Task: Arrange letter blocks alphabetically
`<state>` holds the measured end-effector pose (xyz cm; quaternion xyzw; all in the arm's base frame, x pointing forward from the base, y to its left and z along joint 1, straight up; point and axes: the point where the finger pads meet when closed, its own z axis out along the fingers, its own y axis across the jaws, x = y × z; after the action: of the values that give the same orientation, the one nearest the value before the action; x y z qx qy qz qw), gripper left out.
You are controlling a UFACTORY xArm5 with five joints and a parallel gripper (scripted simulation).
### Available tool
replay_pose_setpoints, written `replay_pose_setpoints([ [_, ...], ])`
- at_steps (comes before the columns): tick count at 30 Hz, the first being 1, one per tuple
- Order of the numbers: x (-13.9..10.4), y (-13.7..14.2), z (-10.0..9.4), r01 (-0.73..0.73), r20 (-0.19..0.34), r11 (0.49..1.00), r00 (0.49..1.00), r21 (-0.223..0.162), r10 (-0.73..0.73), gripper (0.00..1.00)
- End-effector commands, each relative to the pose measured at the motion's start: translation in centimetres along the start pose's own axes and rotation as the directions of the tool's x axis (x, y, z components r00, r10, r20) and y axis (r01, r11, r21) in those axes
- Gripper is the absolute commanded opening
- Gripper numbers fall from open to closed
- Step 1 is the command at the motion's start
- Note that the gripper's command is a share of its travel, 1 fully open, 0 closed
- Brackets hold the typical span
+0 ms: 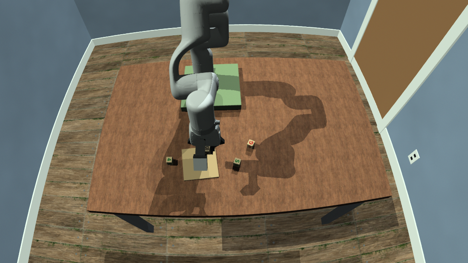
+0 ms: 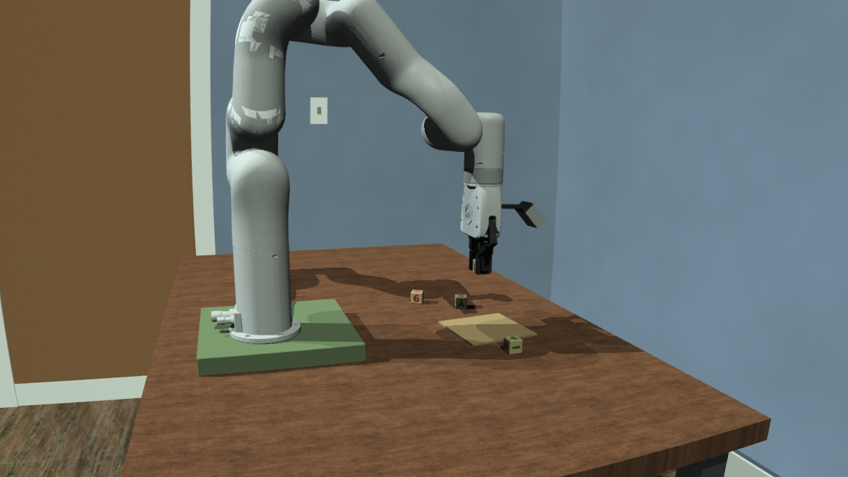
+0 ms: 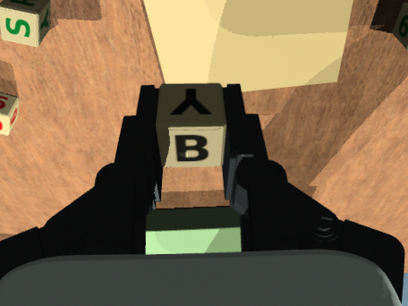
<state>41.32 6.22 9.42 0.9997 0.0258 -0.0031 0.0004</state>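
Note:
My gripper (image 1: 207, 148) (image 2: 481, 265) (image 3: 191, 110) is shut on the B block (image 1: 207, 147) (image 3: 192, 140) and holds it in the air above the near edge of the tan mat (image 1: 211, 171) (image 2: 480, 327) (image 3: 268, 9). B faces up; a Y shows on its side. The G block (image 1: 251, 142) (image 2: 416, 296) (image 3: 5, 112) and the S block (image 1: 237, 161) (image 2: 460, 300) (image 3: 24, 23) lie on the table to one side of the mat. The 4 block (image 1: 169, 159) (image 2: 512, 344) (image 3: 399, 22) lies on the table at the mat's other side. No block is on the mat.
The arm stands on a green base plate (image 1: 229, 88) (image 2: 320, 344) behind the mat. The arm's large shadow falls across the table (image 1: 327, 98) (image 2: 415, 415). Walls are close to the table's far side.

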Motion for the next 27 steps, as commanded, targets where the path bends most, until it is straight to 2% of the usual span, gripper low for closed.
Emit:
replay_pose_setpoints([
  [1, 0.1, 0.0, -0.1, 0.0, -0.004, 1.0, 1.0, 0.0, 0.0, 0.21],
  [7, 0.1, 0.0, 0.2, 0.0, -0.004, 1.0, 1.0, 0.0, 0.0, 0.21],
  [14, 0.1, 0.0, 2.2, 0.0, -0.004, 1.0, 1.0, 0.0, 0.0, 0.21],
  [16, 0.1, 0.0, 2.2, 0.0, -0.004, 1.0, 1.0, 0.0, 0.0, 0.21],
  [27, 0.2, 0.0, 7.4, 0.0, -0.004, 1.0, 1.0, 0.0, 0.0, 0.21],
])
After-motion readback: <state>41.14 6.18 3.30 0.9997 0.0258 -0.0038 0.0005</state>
